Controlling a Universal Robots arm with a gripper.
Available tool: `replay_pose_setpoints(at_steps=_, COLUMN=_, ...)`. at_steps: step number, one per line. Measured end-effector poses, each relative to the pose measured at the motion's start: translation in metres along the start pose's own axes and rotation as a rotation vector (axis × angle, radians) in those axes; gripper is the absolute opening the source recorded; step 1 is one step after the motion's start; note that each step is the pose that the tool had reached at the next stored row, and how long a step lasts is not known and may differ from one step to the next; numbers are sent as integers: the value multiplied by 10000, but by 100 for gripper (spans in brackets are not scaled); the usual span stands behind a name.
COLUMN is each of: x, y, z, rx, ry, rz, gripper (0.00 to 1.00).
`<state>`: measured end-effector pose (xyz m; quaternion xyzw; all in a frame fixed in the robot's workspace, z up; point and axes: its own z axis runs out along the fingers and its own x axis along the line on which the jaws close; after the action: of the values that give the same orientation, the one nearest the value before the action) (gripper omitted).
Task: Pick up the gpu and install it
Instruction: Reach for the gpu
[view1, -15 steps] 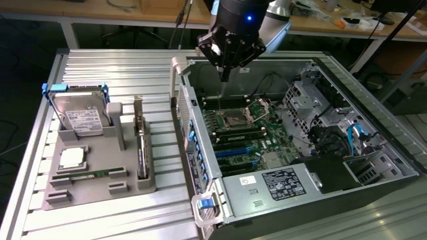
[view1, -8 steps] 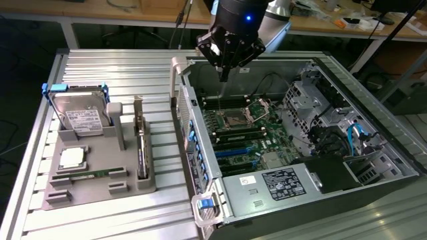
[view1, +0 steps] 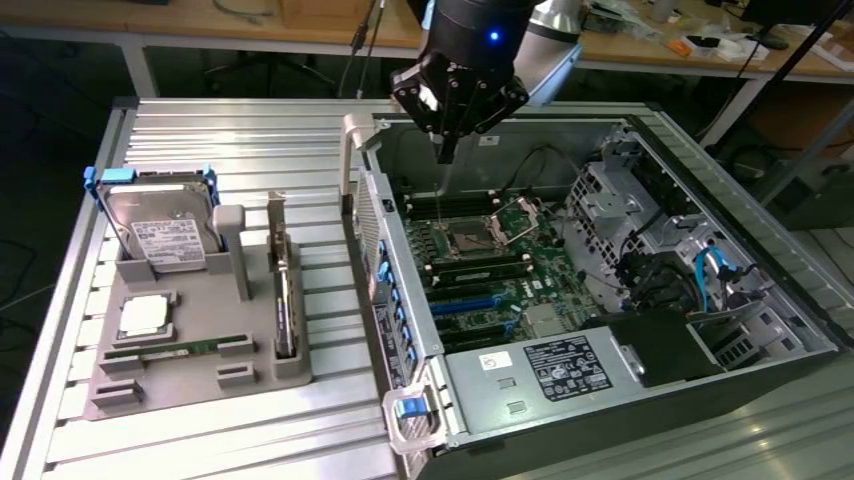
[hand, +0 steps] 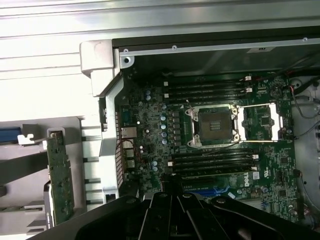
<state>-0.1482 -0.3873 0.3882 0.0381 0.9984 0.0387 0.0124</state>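
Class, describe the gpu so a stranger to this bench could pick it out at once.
Find the grey holder tray on the exterior view's left of the open computer case. The gpu stands on edge in the tray's slot nearest the case. It is a long thin card, unlike the blue-framed hard drive and the flat-lying green RAM stick.

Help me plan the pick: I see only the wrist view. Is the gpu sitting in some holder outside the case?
Observer: Yes. The gpu stands on edge in a gray holder, on the exterior view's left of the case.
Operator: Anything else standing in that holder?
Observer: A hard drive in a blue frame stands upright, further to the exterior view's left of the gpu.
Operator: And where is the pincer?
Observer: The pincer hangs above the motherboard at the case's far end, apart from the gpu.
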Motion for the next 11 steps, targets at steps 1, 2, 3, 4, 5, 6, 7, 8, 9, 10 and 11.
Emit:
replay_pose_setpoints(at_steps=1, x=2, y=0, z=0, rx=0, ry=0, rz=-1, gripper=11)
replay_pose_setpoints(at_steps=2, x=4, y=0, z=0, rx=0, ry=0, rz=-1, gripper=11)
replay_pose_setpoints(at_steps=3, x=7, y=1, z=0, rx=0, ry=1, rz=-1, gripper=11)
replay_pose_setpoints(at_steps=4, x=8, y=1, z=1, rx=0, ry=0, rz=0, gripper=11)
replay_pose_setpoints(at_steps=5, x=11, y=1, z=1, rx=0, ry=0, rz=-1, gripper=11)
replay_pose_setpoints(at_steps=6, x=13, y=1, z=1, rx=0, ry=0, rz=-1, gripper=11)
replay_pose_setpoints(at_steps=7, x=15, y=1, z=1, rx=0, ry=0, rz=0, gripper=11)
replay_pose_setpoints(at_steps=8, x=17, y=2, z=2, rx=0, ry=0, rz=-1, gripper=11)
replay_pose_setpoints(at_steps=9, x=19, y=2, z=2, rx=-1, ry=0, rz=-1, gripper=11)
replay_pose_setpoints(at_steps=10, x=21, y=2, z=2, rx=0, ry=0, rz=-1, gripper=11)
replay_pose_setpoints(at_steps=11, x=23, y=2, z=2, rx=0, ry=0, rz=-1, gripper=11)
